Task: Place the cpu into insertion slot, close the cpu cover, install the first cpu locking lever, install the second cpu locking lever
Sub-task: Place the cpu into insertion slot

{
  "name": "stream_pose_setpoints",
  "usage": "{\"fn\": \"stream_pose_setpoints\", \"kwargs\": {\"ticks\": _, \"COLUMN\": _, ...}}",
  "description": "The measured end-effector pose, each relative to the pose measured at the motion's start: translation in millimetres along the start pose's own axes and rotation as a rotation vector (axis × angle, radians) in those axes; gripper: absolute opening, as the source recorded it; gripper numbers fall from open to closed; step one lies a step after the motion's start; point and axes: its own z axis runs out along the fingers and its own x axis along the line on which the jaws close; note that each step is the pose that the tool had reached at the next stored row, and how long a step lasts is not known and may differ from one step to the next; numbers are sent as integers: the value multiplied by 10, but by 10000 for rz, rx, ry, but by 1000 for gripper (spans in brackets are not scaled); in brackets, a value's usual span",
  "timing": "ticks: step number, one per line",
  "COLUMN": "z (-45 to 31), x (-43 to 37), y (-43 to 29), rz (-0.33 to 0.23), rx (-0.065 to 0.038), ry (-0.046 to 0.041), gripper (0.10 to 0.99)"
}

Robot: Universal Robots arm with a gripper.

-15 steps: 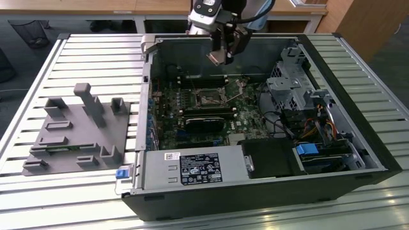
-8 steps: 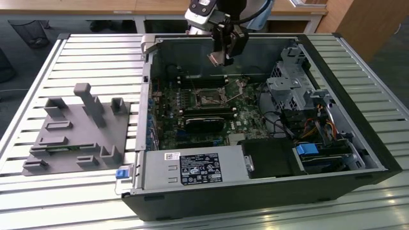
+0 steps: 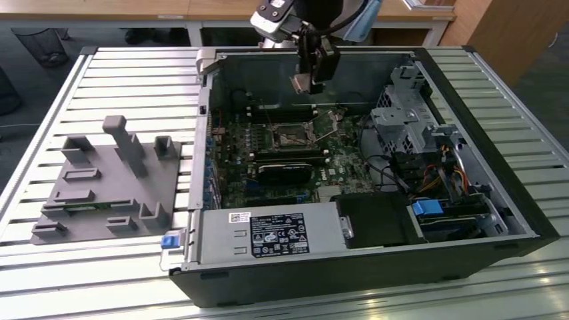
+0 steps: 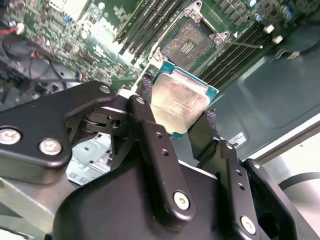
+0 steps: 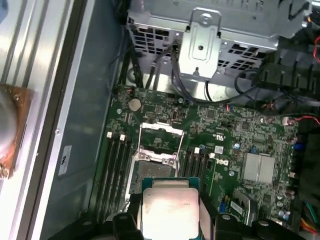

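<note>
– Exterior view first; what did it give you?
– The whole layout; a black gripper [image 3: 307, 83] hung over the far part of an open black tower computer case [image 3: 356, 283], which lay on a slatted silver metal table [image 3: 498, 293]; a grey plastic fixture block [image 3: 106, 180] sat well apart on the exterior view's left; something small and tan was at the tool's tip, too small to tell what.
– And the second wrist view?
– That one settled the grip; the two black fingers [image 4: 150, 132] were clamped on opposite edges of the small flat square cpu [image 4: 182, 97], with its silvery-tan metal face and teal rim; the jaws pressed against it.
– Where was the cpu relative to the socket?
– Raised above the green circuit board [image 3: 266, 170] and apart from the small square insertion slot [image 4: 187, 46]; the slot's dark pin-field lay bare inside its silver rim.
– Did the first wrist view add anything?
– Yes; it looked along the board from behind the chip; the thin silver cpu cover [image 5: 161, 128], a metal frame with a square window, stood swung up off the insertion slot; long black memory slots [image 5: 114, 167] ran on both sides of the socket; a perforated silver metal drive cage [image 5: 200, 35] stood beyond the board's far edge.
</note>
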Motion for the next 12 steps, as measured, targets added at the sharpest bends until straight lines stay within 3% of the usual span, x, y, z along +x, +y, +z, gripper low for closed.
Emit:
{"fn": "stream_pose_setpoints", "kwargs": {"ticks": 5, "z": 38, "x": 3, "y": -4, "rz": 786, "rx": -14, "ry": -69, "gripper": 541}}
{"fn": "stream_pose_setpoints", "kwargs": {"ticks": 12, "z": 109, "x": 30, "y": -8, "rz": 880, "rx": 34, "ry": -76, "gripper": 541}}
